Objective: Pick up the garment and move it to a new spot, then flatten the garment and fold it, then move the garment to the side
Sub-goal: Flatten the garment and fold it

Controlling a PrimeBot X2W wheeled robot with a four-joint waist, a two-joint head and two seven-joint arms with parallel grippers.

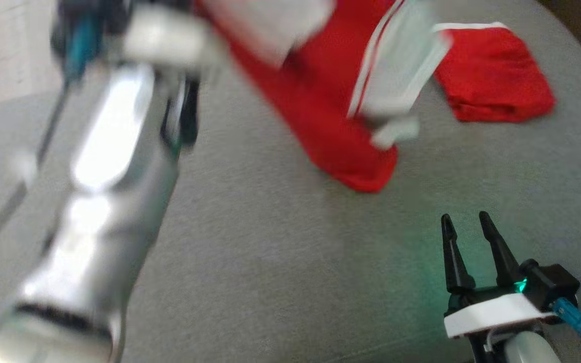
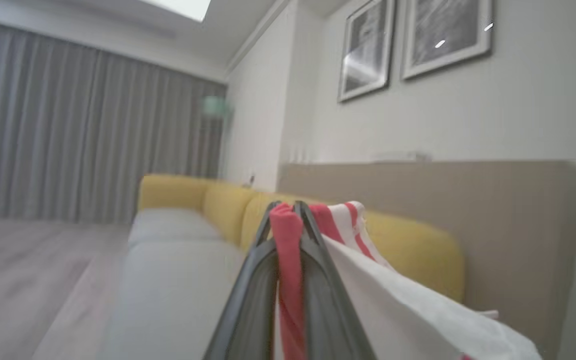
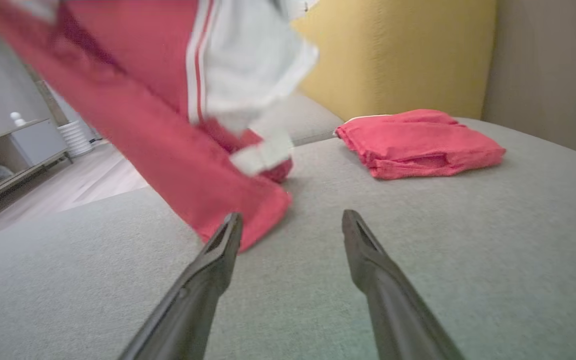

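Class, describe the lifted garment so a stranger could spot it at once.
Find the grey sofa seat. Over it a red garment hangs from the left gripper. Unlike the folded red cloth lying nearby, it dangles and has a white panel.

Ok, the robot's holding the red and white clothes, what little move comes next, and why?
Probably carry the garment toward the bare grey seat nearer the robot and lower it. The left hand is shut on it, its end hangs by the seat, and the right hand is open.

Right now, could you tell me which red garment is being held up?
The red-and-white garment, pinched by the left gripper; the folded red one lies flat.
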